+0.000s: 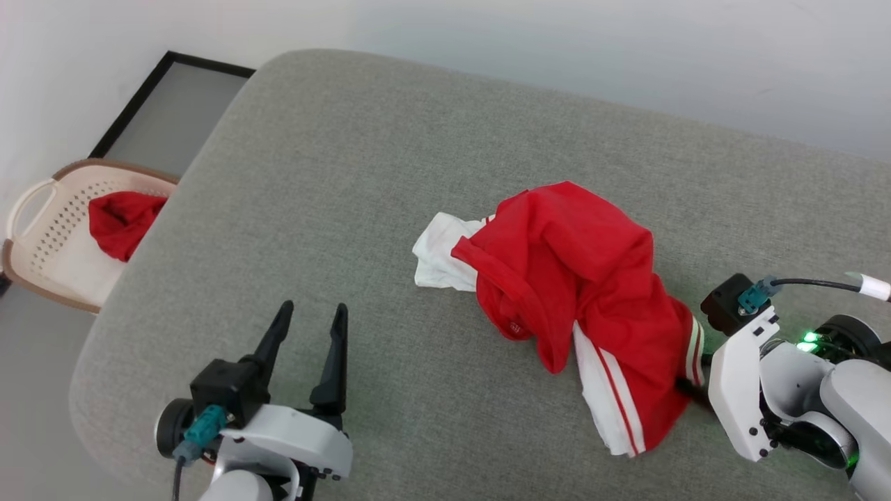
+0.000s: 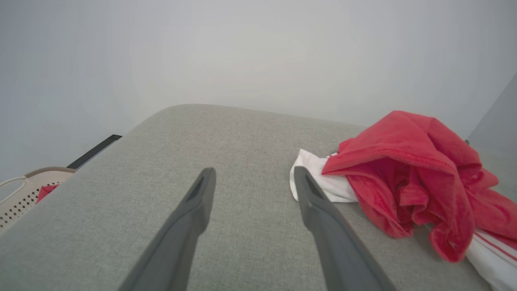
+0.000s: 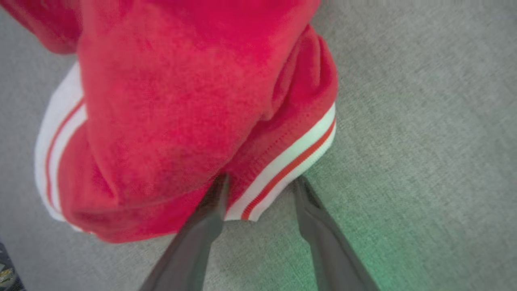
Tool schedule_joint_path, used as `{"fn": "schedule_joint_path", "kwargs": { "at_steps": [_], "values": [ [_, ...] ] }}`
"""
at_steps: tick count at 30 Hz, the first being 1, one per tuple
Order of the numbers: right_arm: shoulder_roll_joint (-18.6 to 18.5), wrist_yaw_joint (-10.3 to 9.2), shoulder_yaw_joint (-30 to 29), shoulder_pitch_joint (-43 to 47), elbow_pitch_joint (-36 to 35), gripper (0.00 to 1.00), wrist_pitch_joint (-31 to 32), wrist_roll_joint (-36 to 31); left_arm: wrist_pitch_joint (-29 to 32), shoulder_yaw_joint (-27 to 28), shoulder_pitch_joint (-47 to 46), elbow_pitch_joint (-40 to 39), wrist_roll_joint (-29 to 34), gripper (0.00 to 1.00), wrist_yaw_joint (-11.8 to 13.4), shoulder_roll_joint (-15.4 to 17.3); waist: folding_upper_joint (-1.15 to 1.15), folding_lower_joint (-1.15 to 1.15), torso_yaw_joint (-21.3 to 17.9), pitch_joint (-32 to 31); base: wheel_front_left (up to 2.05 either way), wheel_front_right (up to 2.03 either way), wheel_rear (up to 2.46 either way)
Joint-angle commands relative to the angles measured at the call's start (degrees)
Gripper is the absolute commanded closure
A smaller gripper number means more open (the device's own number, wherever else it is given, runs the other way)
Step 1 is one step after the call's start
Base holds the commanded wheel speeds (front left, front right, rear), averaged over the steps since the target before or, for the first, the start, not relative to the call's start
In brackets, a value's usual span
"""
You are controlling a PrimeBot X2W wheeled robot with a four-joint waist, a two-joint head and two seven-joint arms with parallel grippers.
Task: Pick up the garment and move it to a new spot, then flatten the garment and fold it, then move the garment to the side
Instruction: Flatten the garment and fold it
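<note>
From the head view, the garment (image 1: 592, 278) lies crumpled right of centre on the grey cloth-covered surface (image 1: 348, 174). It is a red heap with a white sleeve end poking out at its left and a white band with red stripes trailing toward the lower right. The left pincer (image 1: 313, 306) sits at the lower left, its two dark fingers spread apart with nothing between them, well apart from the garment. The right pincer (image 1: 696, 376) reaches in from the right edge, its fingertips tucked at the garment's striped hem. This view also takes in a cream basket (image 1: 42, 229) at the left edge, off the surface, with a piece of red cloth (image 1: 122, 219) inside it. In the left wrist view the left pincer (image 2: 253, 171) is seen low over the bare surface, fingers wide. The garment (image 2: 404, 161) bulks up at the right of the frame, and here its stitched seams and the folds of the heap are plain. A corner of the basket (image 2: 24, 182) shows at the far left. The right wrist view gives the close contact. The right pincer (image 3: 261, 182) stands open, its fingers either side of the white-and-red striped trim at the lower centre. The left finger is against the red cloth, the right finger is at the trim's edge, and the trim is not visibly pinched. Soft red fabric (image 3: 181, 101) spreads across the upper left, and a green glow tints the surface at the bottom right.
</note>
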Motion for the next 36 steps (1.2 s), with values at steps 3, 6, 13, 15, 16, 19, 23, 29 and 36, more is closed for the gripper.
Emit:
{"fn": "schedule_joint_path", "kwargs": {
  "at_steps": [3,6,13,15,16,19,23,29,36],
  "values": [
    [0.80,0.20,0.95,0.60,1.78,1.00,-1.28,0.65,0.00,1.05,0.75,0.34,1.51,0.00,-1.06,-1.24,0.00,0.00,0.18,0.10,0.00,0.00,0.00],
    [0.29,0.07,-0.83,-0.38,2.47,1.00,-3.35,0.67,0.00,1.96,1.20,0.62,2.54,0.00,-1.92,-2.34,0.00,0.00,0.02,-0.03,0.00,0.00,0.00],
    [-1.47,0.09,-5.47,-3.66,2.52,1.00,-7.89,-3.07,0.00,4.09,2.28,0.91,4.40,0.00,-3.39,-4.20,0.00,0.00,-0.75,-0.11,0.00,0.00,0.00],
    [-1.93,0.09,-6.84,-5.22,1.91,1.00,-9.44,-5.40,0.00,4.52,2.50,1.03,4.81,0.00,-3.80,-4.67,0.00,0.00,-0.83,-0.03,0.00,0.00,0.00],
    [-1.81,0.09,-7.69,-5.87,1.66,1.00,-10.14,-6.12,0.00,4.73,2.59,1.10,4.93,0.00,-4.04,-4.88,0.00,0.00,-0.83,-0.01,0.00,0.00,0.00],
    [-1.68,0.09,-10.20,-8.16,0.66,1.00,-11.95,-9.92,0.00,5.38,2.85,1.34,5.47,0.00,-4.69,-5.42,0.00,0.00,-0.81,0.23,0.00,0.00,0.00],
    [-0.54,0.09,-13.74,-9.89,1.81,1.00,-12.31,-13.70,0.00,6.05,2.82,1.60,6.07,0.00,-5.49,-6.19,0.00,0.00,-0.52,0.49,0.00,0.00,0.00],
    [1.30,0.09,-14.85,-11.90,10.30,1.00,-15.01,-19.06,0.00,6.47,1.76,2.37,7.08,0.00,-6.99,-7.57,0.00,0.00,0.36,1.57,0.00,0.00,0.00],
    [4.21,0.09,-13.38,-14.40,18.36,0.00,-19.22,-21.17,0.00,7.46,0.90,2.89,8.34,0.00,-7.97,-8.74,0.00,0.00,0.48,2.37,0.00,0.00,0.00]
  ]
}}
